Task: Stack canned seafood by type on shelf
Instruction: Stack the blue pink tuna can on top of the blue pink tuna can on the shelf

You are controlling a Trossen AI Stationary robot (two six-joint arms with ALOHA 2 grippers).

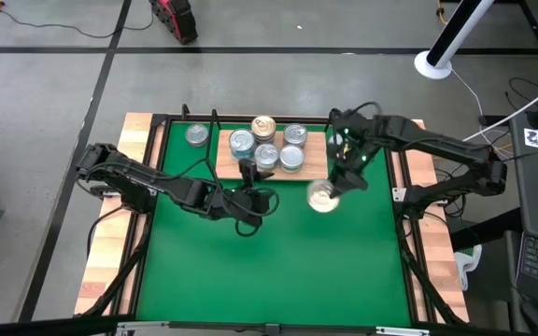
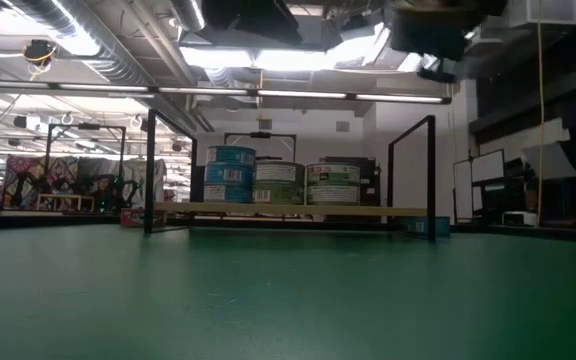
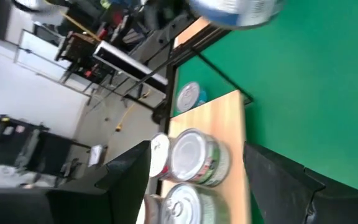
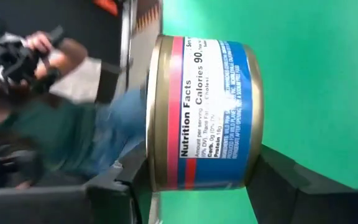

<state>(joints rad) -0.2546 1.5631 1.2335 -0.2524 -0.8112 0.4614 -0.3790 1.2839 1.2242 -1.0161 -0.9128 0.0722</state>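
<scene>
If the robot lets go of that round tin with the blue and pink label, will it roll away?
Probably a little. The right gripper holds the round metal tin with the blue and pink label by its flat ends, above the green mat. Landing on its curved side, it could roll; landing flat, it would likely stay. It looks stiff, not squashy.

Left arm [image 1: 148,187]: black, jointed, looped black cables. Right arm [image 1: 437,154]: same, green glow near wrist.

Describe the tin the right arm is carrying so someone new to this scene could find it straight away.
Start at the green mat and find the wooden shelf at its far edge. Just off the shelf's near right corner, the right gripper holds one tin above the mat. It is the only tin held between fingers; the other tins stand on the shelf or mat. Its side label is blue with a pink band.
</scene>
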